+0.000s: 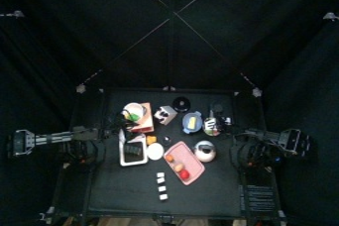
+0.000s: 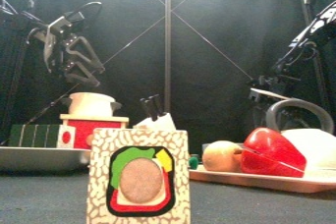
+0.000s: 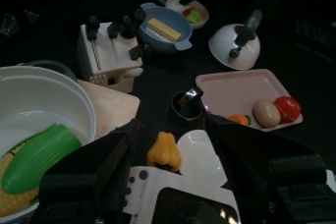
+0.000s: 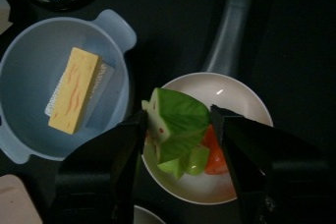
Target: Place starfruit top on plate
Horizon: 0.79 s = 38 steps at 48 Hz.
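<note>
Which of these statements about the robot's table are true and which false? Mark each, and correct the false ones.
1. The right gripper is open above a pan holding green and red food. True.
2. The blue bowl holds a yellow slab. True.
3. The pink tray is bare. False: a red piece and a pale round piece lie at one end of it.
4. The white bowl in the left wrist view holds a green corn cob. True.
5. The right gripper is shut on the green piece. False: its jaws stand apart on either side of it, not yet closed.
</note>
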{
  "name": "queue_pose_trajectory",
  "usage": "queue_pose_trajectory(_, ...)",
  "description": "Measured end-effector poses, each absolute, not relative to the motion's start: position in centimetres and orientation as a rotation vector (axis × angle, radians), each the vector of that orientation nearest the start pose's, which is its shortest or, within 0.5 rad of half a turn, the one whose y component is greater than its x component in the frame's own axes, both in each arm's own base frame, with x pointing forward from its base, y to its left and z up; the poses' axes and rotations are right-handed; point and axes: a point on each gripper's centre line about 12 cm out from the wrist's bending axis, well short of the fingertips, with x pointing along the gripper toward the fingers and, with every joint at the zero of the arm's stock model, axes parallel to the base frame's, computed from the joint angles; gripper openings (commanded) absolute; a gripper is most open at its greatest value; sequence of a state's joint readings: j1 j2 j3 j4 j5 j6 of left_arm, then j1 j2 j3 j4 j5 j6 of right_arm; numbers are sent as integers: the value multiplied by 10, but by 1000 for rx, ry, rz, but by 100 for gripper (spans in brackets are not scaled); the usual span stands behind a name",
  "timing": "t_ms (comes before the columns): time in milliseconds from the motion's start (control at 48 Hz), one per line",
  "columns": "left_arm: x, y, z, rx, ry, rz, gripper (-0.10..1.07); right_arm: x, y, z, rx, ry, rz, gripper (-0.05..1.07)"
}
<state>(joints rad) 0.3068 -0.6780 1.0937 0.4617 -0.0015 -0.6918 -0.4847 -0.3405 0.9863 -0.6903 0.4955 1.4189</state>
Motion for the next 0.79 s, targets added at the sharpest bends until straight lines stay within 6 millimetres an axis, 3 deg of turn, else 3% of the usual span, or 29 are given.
queue_pose_trajectory(125, 230, 73, 229, -289, 376, 348, 91, 214, -142, 156, 766, 720, -1067, 77)
queue_pose_trajectory(250, 229, 73, 229, -288, 377, 349, 91, 228, -129, 172, 761, 678, -993, 77)
queue_pose_trajectory(521, 229, 73, 229, -287, 377, 348, 90, 269, -85, 202, 706, 642, -776, 77)
queue_pose_trajectory(792, 230, 73, 229, -287, 375, 348, 91, 313, -36, 197, 641, 707, -590, 77)
